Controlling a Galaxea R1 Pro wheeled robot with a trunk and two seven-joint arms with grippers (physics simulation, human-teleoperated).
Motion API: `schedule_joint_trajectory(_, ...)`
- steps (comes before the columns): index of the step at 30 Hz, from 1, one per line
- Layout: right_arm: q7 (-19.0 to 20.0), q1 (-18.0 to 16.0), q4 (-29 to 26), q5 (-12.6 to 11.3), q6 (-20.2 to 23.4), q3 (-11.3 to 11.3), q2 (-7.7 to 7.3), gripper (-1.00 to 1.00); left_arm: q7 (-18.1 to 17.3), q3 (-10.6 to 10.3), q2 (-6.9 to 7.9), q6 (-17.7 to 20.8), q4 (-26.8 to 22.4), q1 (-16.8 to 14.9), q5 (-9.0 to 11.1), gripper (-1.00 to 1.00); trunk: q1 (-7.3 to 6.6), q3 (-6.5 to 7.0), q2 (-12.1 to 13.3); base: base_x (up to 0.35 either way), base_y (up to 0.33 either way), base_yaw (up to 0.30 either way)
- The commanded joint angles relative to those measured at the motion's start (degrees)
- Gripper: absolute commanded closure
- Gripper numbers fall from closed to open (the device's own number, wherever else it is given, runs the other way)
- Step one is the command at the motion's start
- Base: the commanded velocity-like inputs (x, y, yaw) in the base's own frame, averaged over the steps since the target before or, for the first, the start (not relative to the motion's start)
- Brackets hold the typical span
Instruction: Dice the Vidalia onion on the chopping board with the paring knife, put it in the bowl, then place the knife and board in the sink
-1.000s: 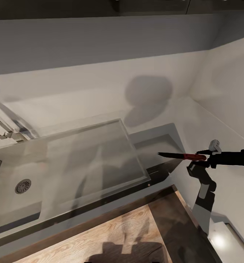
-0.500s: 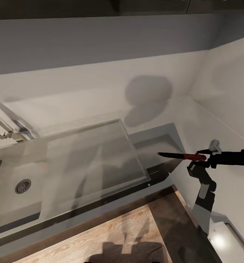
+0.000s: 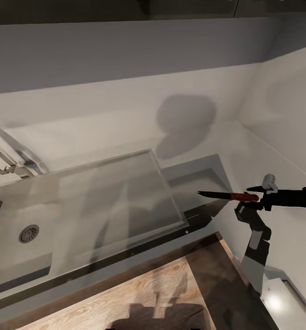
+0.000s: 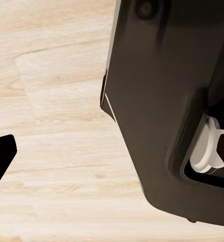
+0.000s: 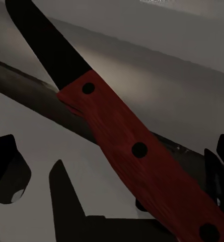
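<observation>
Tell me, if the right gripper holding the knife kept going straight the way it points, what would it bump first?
Probably nothing soon. The right gripper holds the paring knife pointing across the countertop toward the sink. It seems raised, so the way looks free, though depth is hard to judge.

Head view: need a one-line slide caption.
Right gripper holds the paring knife level by its handle, blade pointing toward the sink, beside the basin's right end.

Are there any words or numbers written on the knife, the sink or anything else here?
None: no words, numbers or signs can be read anywhere.
The knife has a plain red handle with dark rivets and no lettering.
The sink and the wooden floor carry no writing.
</observation>
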Motion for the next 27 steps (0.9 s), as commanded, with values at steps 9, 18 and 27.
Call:
schedule_joint_trajectory(9, 0.1, 0.0, 0.0, 0.2, -0.3, 0.0, -0.01, -1.00, 0.5, -0.4, 0.03, -0.1, 0.1, 0.0, 0.6, -1.00, 0.04, -0.08, -0.1, -0.004, 0.000, 0.000)
schedule_joint_trajectory(18, 0.0, 0.0, 0.0, 0.2, -0.3, 0.0, 0.05, -1.00, 0.4, -0.4, 0.03, -0.1, 0.2, 0.0, 0.6, -1.00, 0.04, -0.08, -0.1, -0.116, 0.000, 0.000)
schedule_joint_trajectory(27, -1.6, 0.0, 0.0, 0.2, -1.9, 0.0, 0.00, -1.00, 0.4, -0.4, 0.07, -0.1, 0.3, -0.1, 0.6, -1.00, 0.04, -0.08, -0.1, -0.015, 0.000, 0.000)
